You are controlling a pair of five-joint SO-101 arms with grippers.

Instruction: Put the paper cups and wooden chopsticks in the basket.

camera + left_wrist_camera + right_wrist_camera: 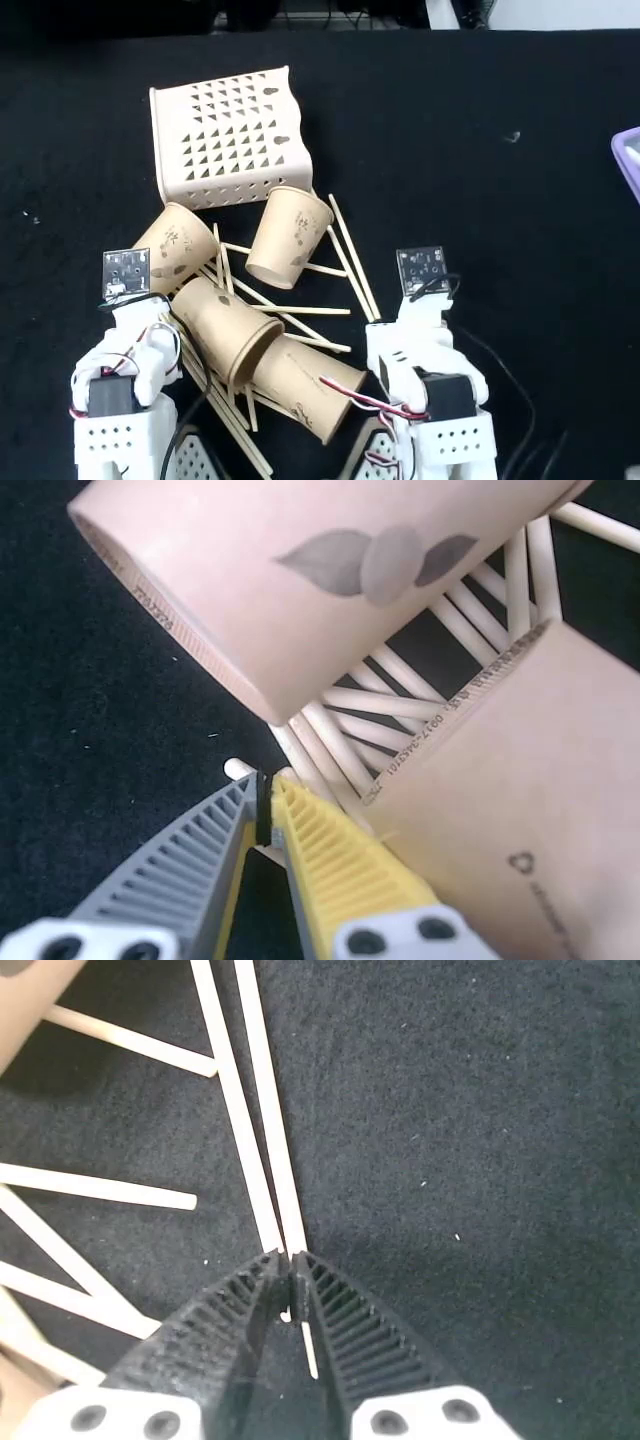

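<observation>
The beige perforated basket (228, 135) lies at the back of the black table. Four paper cups lie on their sides in front of it: two close to the basket (175, 245) (290, 238) and two nearer the arms (225, 330) (300, 385). Wooden chopsticks (300, 310) are scattered under and between the cups. My left gripper (265, 780) is shut, its tips by a chopstick end (238, 770), between two cups (300, 570) (520, 820). My right gripper (290, 1257) is shut, just over the near ends of a chopstick pair (255, 1110).
The left arm (120, 380) and right arm (430, 385) stand at the table's front edge, with the cup pile between them. A purple container edge (628, 155) shows at the far right. Open black table lies right of the basket.
</observation>
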